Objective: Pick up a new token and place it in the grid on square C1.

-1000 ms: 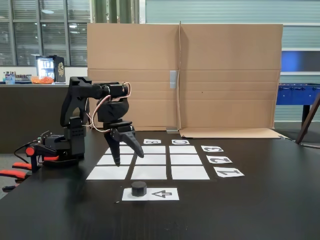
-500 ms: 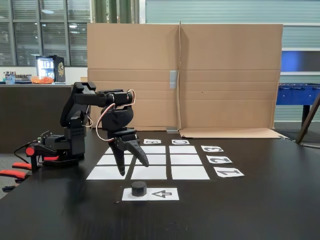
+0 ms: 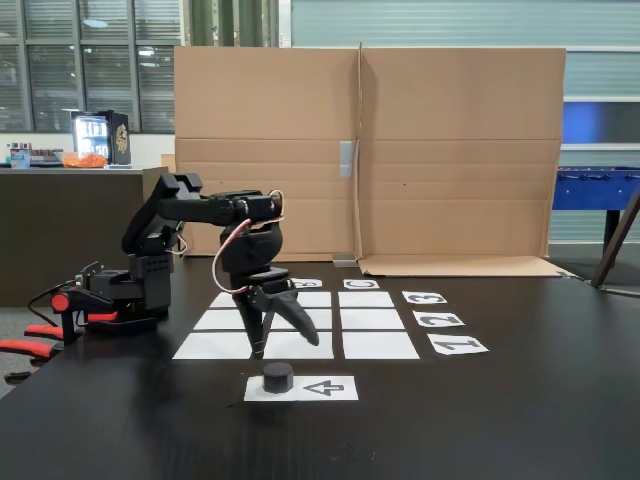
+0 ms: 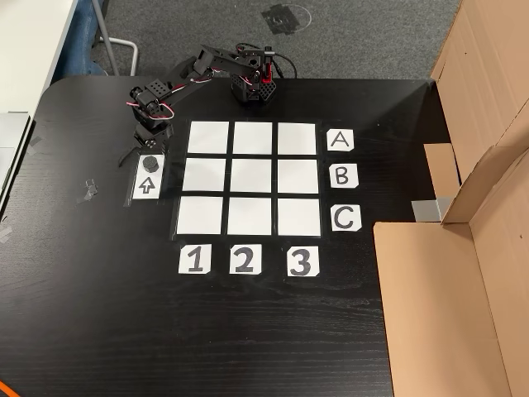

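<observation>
While your black two-finger tool [image 3: 283,343] hangs spread wide and empty just above it, the one small dark squat cylindrical token [image 3: 277,377] sits on the white arrow-printed sheet [image 4: 146,184] beside the grid of nine white paper rectangles [image 4: 251,178]. It looks rigid and light, probably smooth-sided, so close on its opposite sides low down; square C1 [image 4: 200,216] is bare.

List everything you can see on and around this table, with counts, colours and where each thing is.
Token: one, black, on the arrow sheet.
Arrow sheet: one, white, left of the grid in the other view.
Grid: nine white cells, table centre.
Label cards: six, white; A B C on the right, 1 2 3 below.
Cardboard: brown, along one table edge.
Table: black.
Arm: one, black.
Gripper: open, above the token.
</observation>
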Action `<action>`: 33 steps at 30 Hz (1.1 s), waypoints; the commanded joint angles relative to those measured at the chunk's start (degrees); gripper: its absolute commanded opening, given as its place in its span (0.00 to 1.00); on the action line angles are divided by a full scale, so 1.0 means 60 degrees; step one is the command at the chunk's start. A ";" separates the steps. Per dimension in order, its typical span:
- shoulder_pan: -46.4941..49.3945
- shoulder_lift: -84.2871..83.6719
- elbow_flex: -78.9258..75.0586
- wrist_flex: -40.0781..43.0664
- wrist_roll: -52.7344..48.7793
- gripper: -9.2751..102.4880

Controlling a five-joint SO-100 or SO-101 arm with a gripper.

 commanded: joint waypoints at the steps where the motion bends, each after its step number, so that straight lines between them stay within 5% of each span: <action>1: -0.0117 -0.0059 -0.0498 0.0088 0.0176 0.68; 20: -0.0044 -0.1172 -0.1436 -0.0015 0.0630 0.66; 23: -0.0015 -0.1187 -0.1509 -0.0029 0.0806 0.51; 28: 0.0059 -0.1187 -0.1743 -0.0029 0.1025 0.12; 33: 0.0132 -0.1113 -0.1860 -0.0029 0.1113 0.09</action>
